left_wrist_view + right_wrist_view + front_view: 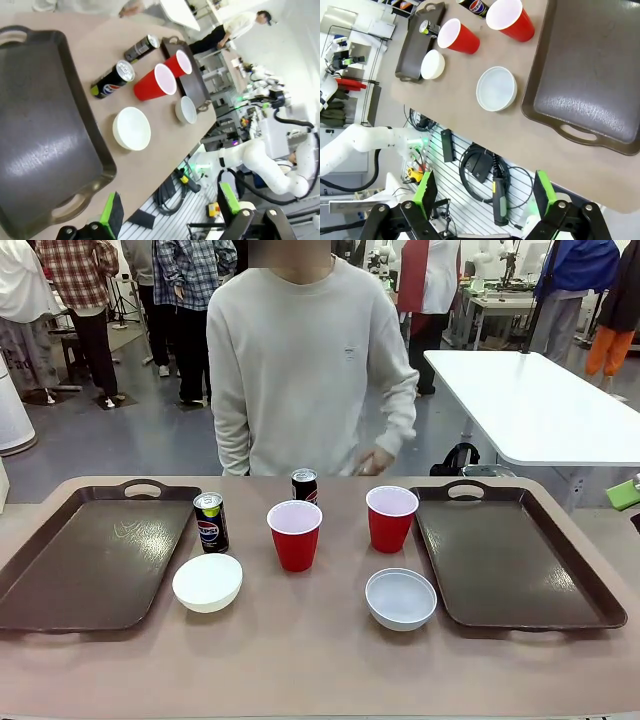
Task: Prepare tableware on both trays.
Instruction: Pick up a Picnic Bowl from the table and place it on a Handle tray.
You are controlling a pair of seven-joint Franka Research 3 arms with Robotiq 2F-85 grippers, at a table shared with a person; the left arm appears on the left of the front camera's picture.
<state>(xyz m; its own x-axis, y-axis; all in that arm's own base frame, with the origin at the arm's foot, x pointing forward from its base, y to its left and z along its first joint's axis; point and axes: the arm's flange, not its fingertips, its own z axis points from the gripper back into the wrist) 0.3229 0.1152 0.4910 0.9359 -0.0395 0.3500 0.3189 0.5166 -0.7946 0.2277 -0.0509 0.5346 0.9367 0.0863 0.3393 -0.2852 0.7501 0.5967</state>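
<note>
Half hidden: far can (304, 483), behind left cup (295, 534) at its 12 o'clock. Clipped by frame edge: left tray (60, 570). All tableware on counter (320, 665) between glossy brown trays: left bowl (208, 582) at 6 o'clock of near can (210, 522), right bowl (401, 598) at 6 o'clock of right cup (391, 518), right tray (510, 560) at its 3. Wide open, empty: left claw (170, 205), right claw (485, 192).

left gripper (170, 212) and right gripper (485, 196) both hover high — jaws spread wide, each tilted downward.
</note>
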